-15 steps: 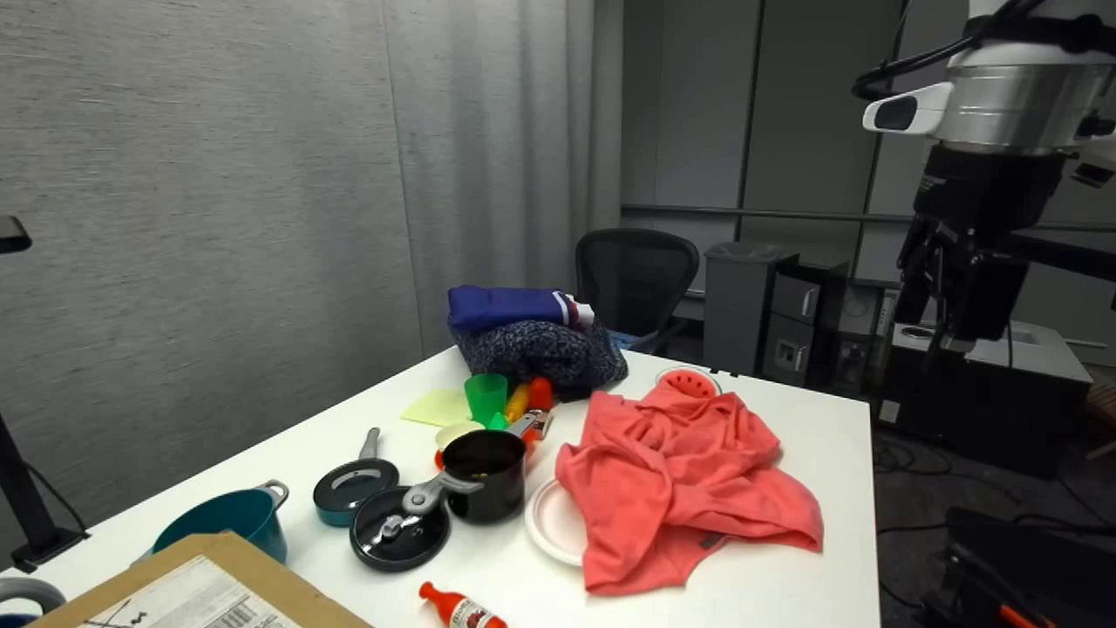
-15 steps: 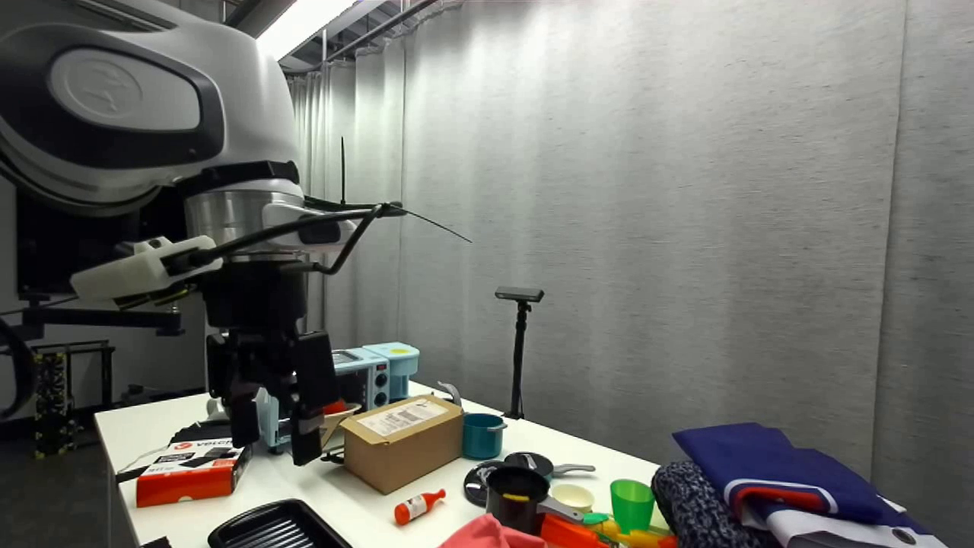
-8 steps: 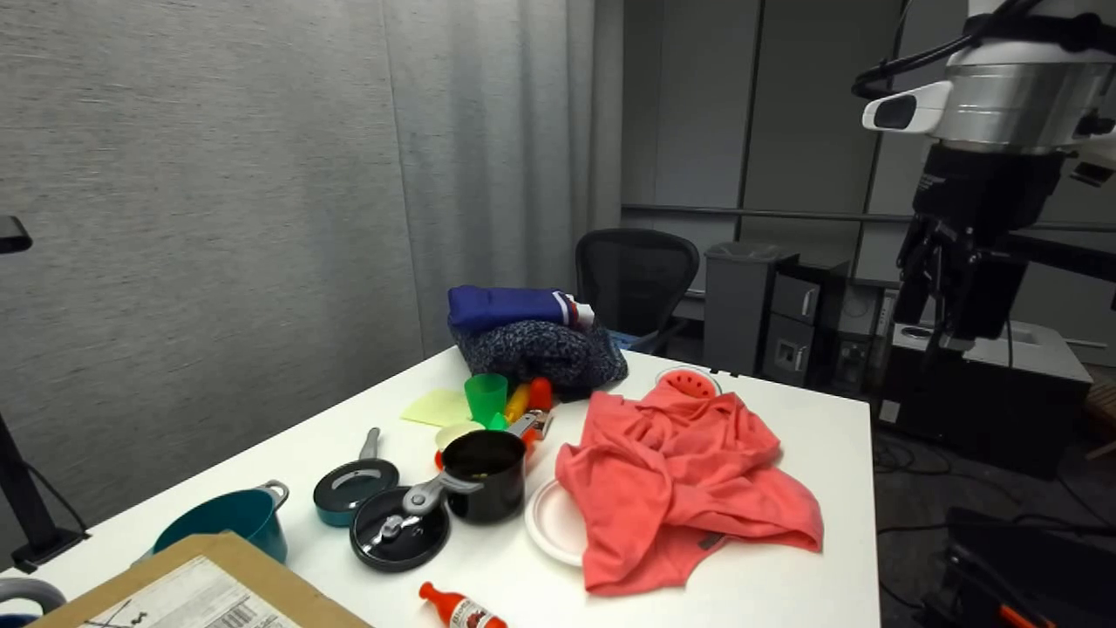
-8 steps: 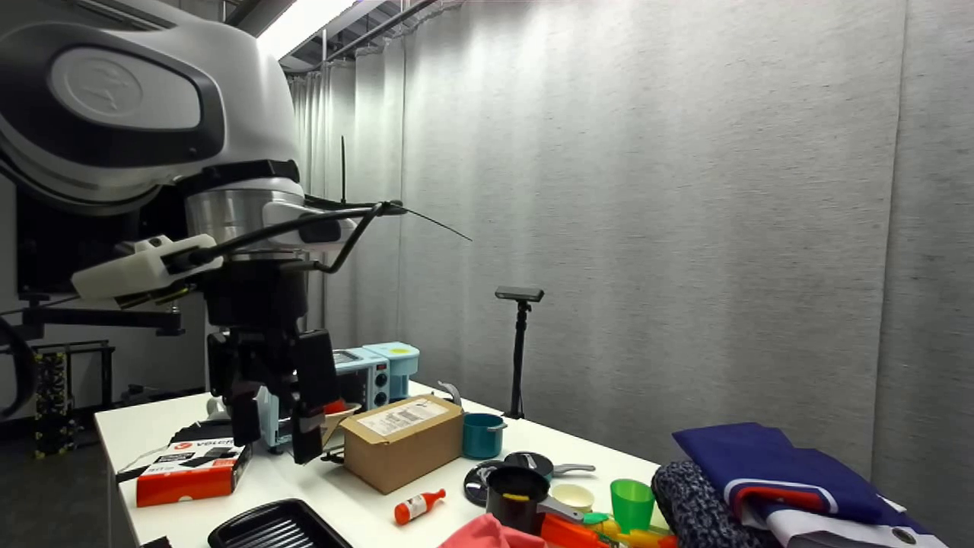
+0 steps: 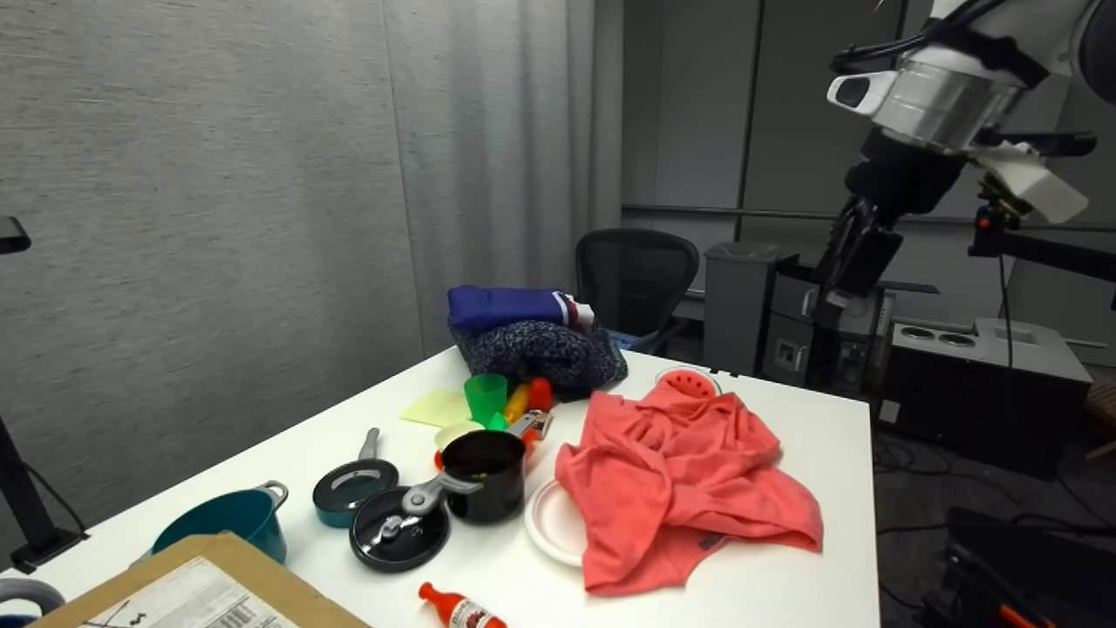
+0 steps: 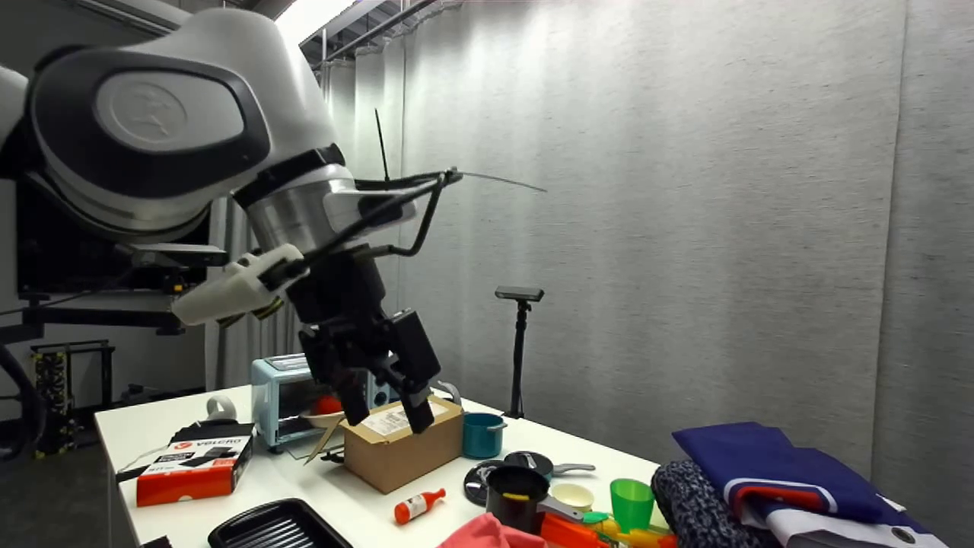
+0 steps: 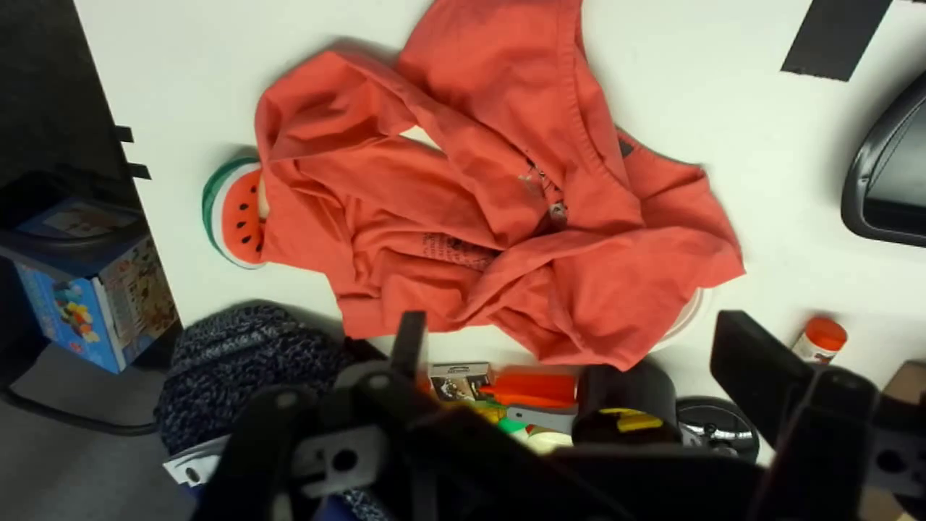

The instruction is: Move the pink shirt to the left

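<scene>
The pink shirt lies crumpled on the white table in an exterior view (image 5: 689, 488). Its edge shows at the bottom of an exterior view (image 6: 494, 533), and it fills the upper middle of the wrist view (image 7: 463, 181). It partly covers a white plate (image 5: 549, 528) and touches a watermelon-patterned item (image 5: 689, 381). My gripper (image 7: 575, 318) is open, with its fingers wide apart and nothing between them. It is raised above the table, apart from the shirt, and tilted, in both exterior views (image 5: 833, 305) (image 6: 388, 422).
Beside the shirt stand a black pot (image 5: 484, 480), a black lid (image 5: 399, 532), a green cup (image 5: 486, 399) and a dark knitted bundle (image 5: 549, 353). A red bottle (image 5: 462, 608) and a cardboard box (image 6: 403, 449) are near. A black grill tray (image 6: 278, 525) sits at the front.
My arm has swung and tilted, leftward in an exterior view and rightward in an exterior view, during the last half second. The gripper stays open. The shirt has not moved.
</scene>
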`<state>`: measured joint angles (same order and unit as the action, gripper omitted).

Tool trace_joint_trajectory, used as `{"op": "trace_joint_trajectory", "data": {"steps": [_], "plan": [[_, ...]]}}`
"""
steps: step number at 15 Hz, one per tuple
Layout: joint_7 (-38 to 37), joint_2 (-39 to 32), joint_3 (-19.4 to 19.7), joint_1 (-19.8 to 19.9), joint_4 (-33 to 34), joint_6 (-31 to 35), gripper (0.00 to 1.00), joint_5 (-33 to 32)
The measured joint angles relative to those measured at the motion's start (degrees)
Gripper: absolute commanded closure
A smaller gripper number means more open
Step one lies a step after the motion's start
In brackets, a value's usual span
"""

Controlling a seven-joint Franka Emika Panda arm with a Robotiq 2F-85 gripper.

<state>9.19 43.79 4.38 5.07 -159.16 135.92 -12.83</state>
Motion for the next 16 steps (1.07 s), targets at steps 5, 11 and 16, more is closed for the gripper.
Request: {"op": "trace_joint_trajectory", "data": {"steps": [5, 11, 16], "plan": [[-5.67, -16.78, -2.62, -2.49, 1.66, 7.07, 0.00, 3.33], [-9.15, -29.54, -3.71, -2.53, 7.84, 8.81, 0.00, 3.78], [-9.17, -29.57, -3.71, -2.53, 8.04, 8.81, 0.00, 3.81]]}}
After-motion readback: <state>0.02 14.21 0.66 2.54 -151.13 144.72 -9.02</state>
